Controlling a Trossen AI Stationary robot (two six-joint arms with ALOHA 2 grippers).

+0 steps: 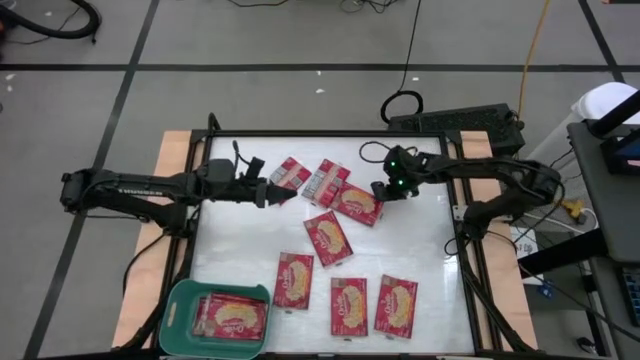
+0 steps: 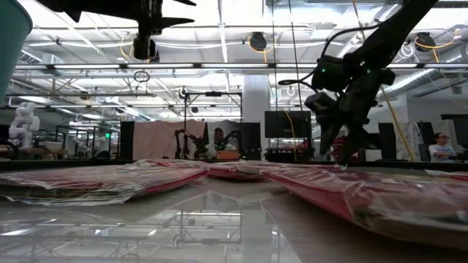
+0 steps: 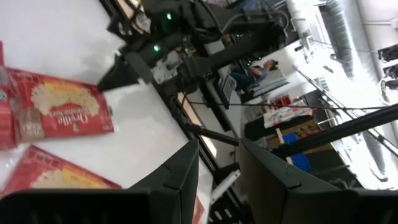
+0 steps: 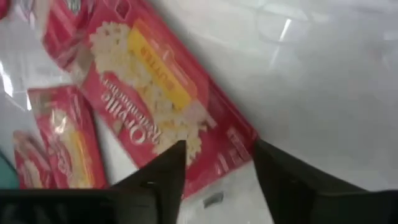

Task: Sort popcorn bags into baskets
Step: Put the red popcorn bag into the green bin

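A popcorn bag lies under the right gripper, open and seemingly not gripping it.

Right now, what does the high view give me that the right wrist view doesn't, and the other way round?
Only the high view shows the whole teal basket at the table's near left corner holding popcorn bags, the left gripper, and the full spread of loose bags across the table. Only the right wrist view shows the right gripper open, its fingers straddling an edge of a bag, printed front up. Both show that bag beside the right gripper.
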